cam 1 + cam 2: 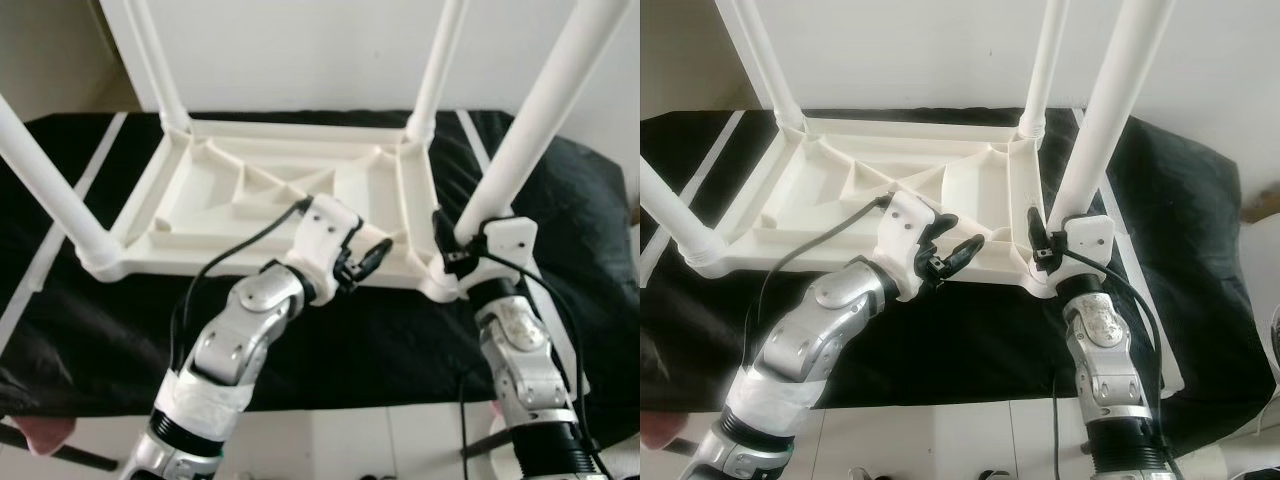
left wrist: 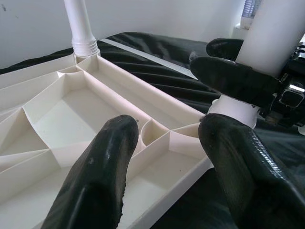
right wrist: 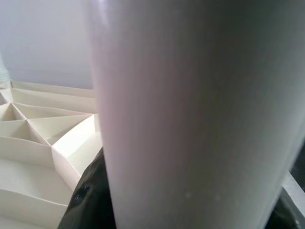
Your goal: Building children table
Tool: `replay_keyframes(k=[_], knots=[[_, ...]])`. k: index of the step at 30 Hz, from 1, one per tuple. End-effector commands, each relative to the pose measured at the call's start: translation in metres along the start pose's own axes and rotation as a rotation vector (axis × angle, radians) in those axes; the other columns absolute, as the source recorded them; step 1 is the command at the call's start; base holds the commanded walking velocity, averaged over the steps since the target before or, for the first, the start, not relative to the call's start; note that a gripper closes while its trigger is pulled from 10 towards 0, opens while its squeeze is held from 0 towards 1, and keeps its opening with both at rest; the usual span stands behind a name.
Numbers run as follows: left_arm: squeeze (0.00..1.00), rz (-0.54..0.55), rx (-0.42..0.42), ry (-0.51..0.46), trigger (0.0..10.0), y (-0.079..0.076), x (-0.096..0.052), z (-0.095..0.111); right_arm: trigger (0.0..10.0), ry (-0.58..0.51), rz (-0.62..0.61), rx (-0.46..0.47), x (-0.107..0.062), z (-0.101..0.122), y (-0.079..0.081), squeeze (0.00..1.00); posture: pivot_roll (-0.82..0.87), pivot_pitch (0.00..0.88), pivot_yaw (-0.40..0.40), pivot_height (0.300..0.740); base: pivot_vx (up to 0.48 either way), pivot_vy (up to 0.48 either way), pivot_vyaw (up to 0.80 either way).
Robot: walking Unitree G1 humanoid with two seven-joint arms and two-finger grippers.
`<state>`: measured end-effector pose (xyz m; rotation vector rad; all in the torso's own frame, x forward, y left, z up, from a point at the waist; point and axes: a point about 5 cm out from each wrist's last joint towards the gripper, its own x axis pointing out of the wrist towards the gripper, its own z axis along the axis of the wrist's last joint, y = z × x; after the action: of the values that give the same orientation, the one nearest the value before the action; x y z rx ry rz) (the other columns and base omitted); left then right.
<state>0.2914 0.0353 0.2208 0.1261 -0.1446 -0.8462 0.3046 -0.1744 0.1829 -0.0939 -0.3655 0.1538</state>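
Observation:
A white plastic children's table (image 1: 250, 200) lies upside down on a black cloth, its legs pointing up. My right gripper (image 1: 450, 245) is shut on the base of the near right leg (image 1: 540, 110), just above its corner socket. In the left wrist view its black fingers (image 2: 228, 78) wrap that leg (image 2: 276, 33). The leg (image 3: 190, 114) stands very close in the right wrist view. My left gripper (image 1: 365, 262) is open over the table's near rim, just left of that corner, holding nothing. Its fingers (image 2: 100, 176) hover above the ribbed underside.
The black cloth (image 1: 330, 340) covers a low surface against a white wall. Three other legs rise at the near left (image 1: 45, 185), far left (image 1: 160, 70) and far right (image 1: 440, 65). White floor tiles (image 1: 380, 440) lie below the near edge, and a pink object (image 1: 45, 432) sits at lower left.

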Motion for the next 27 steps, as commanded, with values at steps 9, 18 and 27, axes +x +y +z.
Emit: replay_keyframes(k=[9,18,27], knots=[[0.0,0.0,-0.005,0.004,10.0,-0.002,-0.001,0.001,10.0,0.207,-0.024,0.14,-0.002,-0.035,0.001,0.0,-0.1,0.147,0.027,0.74,0.0,0.0,0.0],[0.0,0.002,-0.004,0.003,10.0,-0.002,-0.001,0.001,10.0,0.219,-0.021,0.134,-0.001,-0.036,0.002,0.0,-0.1,0.146,0.026,0.74,0.0,0.0,0.0],[0.0,0.02,-0.013,-0.007,10.0,-0.002,-0.002,0.004,10.0,0.387,-0.006,0.175,0.015,-0.039,0.008,0.0,-0.1,0.137,0.007,0.74,0.0,0.0,0.0]])
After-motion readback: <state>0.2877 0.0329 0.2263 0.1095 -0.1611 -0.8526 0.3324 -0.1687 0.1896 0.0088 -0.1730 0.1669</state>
